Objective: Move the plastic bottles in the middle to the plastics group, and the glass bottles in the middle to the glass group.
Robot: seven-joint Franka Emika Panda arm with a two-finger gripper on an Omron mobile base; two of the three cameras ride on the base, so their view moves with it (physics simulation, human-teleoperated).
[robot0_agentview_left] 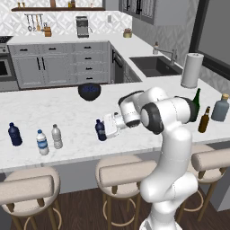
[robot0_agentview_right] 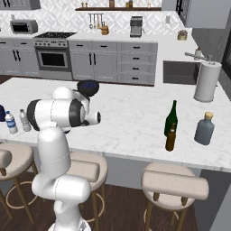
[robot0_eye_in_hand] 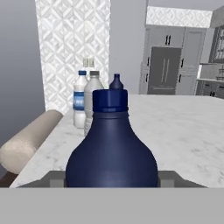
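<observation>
**Fingers closed round the navy bottle in the middle**

Left base view: the gripper (robot0_agentview_left: 106, 128) reaches sideways at table (robot0_agentview_left: 67, 105) height, and the dark navy bottle (robot0_agentview_left: 100, 130) stands right at its fingertips, upright, cap up, long axis vertical. Well beyond the fingers, along their line of reach, lies the plastics group – a grey clear bottle (robot0_agentview_left: 56, 136), the blue-banded clear bottle (robot0_agentview_left: 42, 142) just beside it, and a second navy bottle (robot0_agentview_left: 15, 134) farther out. Behind the arm, far from the fingers, stand the green wine bottle (robot0_agentview_left: 196, 100), the slim brown bottle (robot0_agentview_left: 204, 120) and the squat grey-blue bottle (robot0_agentview_left: 220, 108). From here I cannot tell whether the fingers are pressing the bottle.

Right base view: the arm hides the hand. The brown bottle (robot0_agentview_right: 170, 136) stands touching or just in front of the wine bottle (robot0_agentview_right: 170, 118), the grey-blue bottle (robot0_agentview_right: 205, 128) near them.

Hand view: the navy bottle (robot0_eye_in_hand: 111, 148) sits squarely between the fingers, its wide belly level with them, cap pointing up. The fingers stand apart on either side; they meet its sides with no gap, so the bottle looks gripped.

My judgement – this is the grasp step for a middle plastic bottle. Next: keep the gripped bottle upright, then carry it forward to the bottles ahead.
</observation>
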